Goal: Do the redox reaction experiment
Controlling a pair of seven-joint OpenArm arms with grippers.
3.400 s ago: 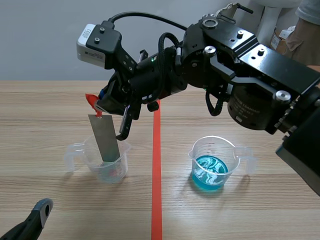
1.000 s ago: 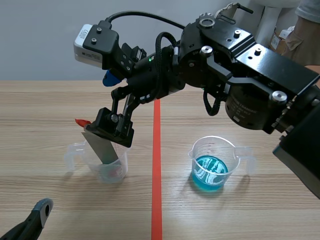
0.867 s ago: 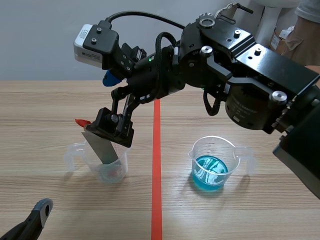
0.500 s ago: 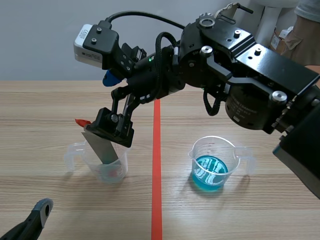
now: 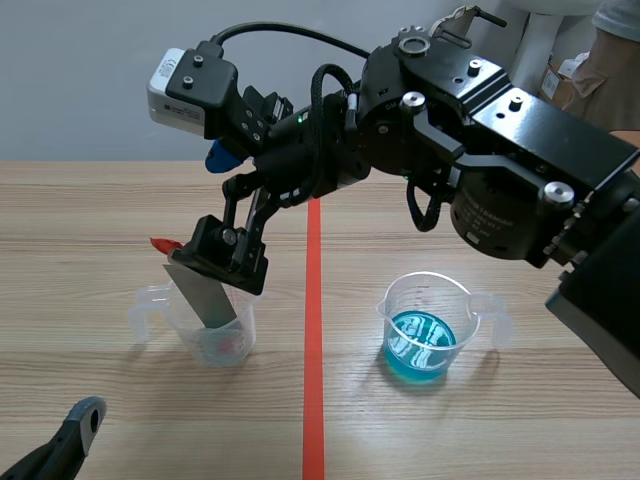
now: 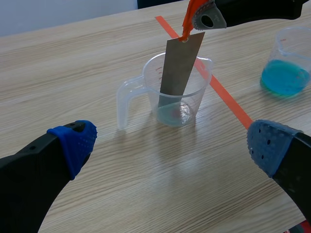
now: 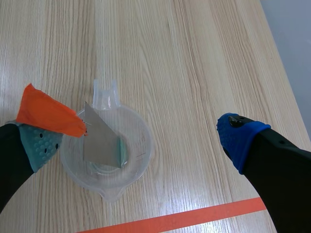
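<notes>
A clear measuring cup stands left of the tape line. A grey metal strip leans in it, with an orange-red tag at its top. My right gripper hangs over this cup, reaching in from the right, and it is open. In the right wrist view the tag rests against one of the fingertips, and the strip stands free in the cup. A second cup with blue liquid stands right of the line. My left gripper is open, low, near the table's front.
Only one left finger shows in the scene view, at the near left corner. The blue cup lies ahead and to the right of the left gripper. A person's sleeve is at the far right, behind the table.
Since the earliest frame my right gripper has opened and let go of the tag; the strip, then held upright, now leans in the cup. Nothing has moved over the last second.
</notes>
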